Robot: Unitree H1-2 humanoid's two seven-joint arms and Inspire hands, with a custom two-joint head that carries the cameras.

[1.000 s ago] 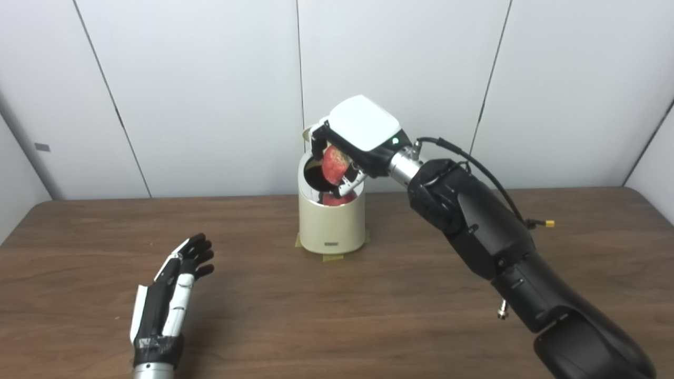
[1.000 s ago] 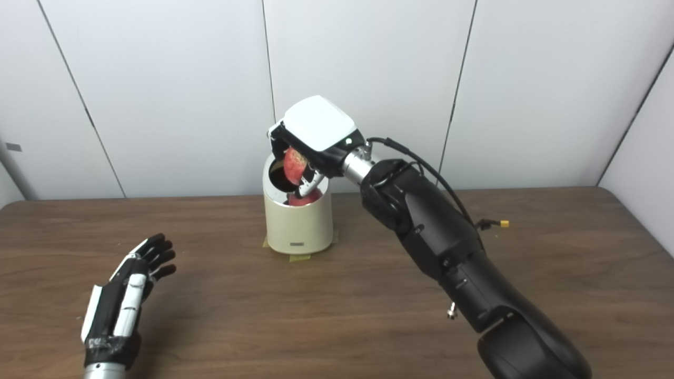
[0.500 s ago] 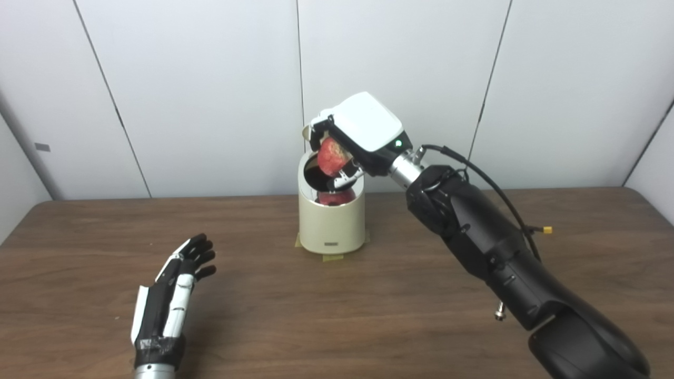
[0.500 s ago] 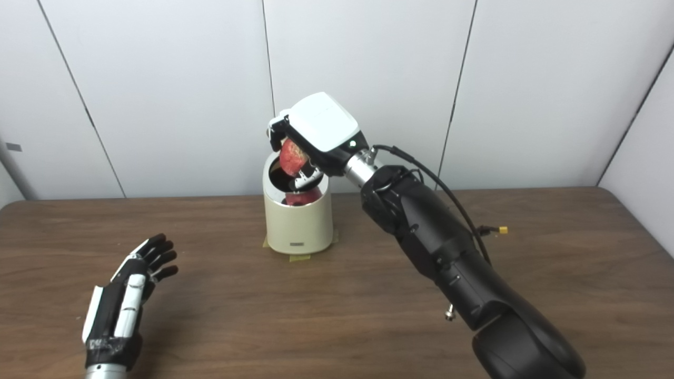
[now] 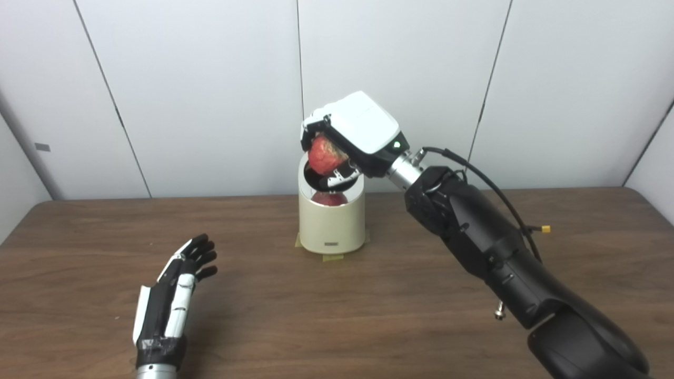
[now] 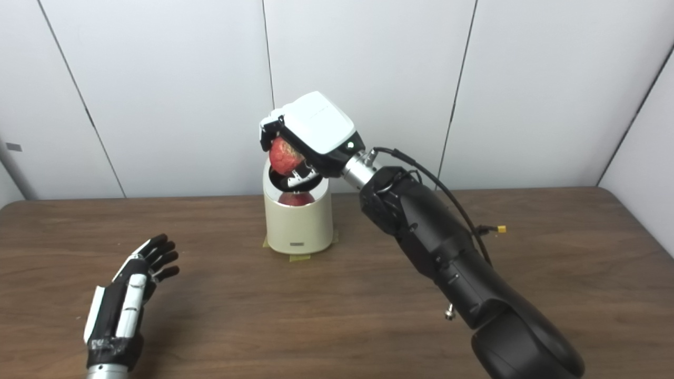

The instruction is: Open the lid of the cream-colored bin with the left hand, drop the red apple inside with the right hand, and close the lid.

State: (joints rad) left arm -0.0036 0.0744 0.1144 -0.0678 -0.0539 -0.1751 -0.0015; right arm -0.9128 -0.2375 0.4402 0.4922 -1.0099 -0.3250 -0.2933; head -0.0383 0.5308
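Apple [image 5: 324, 156] sits gripped in the right hand [image 5: 345, 142], poised just above the open mouth of the cream bin [image 5: 331, 223]; centre it over the opening before letting go; left hand [image 5: 174, 295] hovers open, empty, above the counter [image 5: 368, 305].

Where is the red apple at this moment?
In both views the red apple sits centre frame, gripped in the right hand just above the open mouth of the cream-colored bin.

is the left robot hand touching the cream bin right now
Apart. The left eye view shows bare table between the left robot hand and the cream bin.
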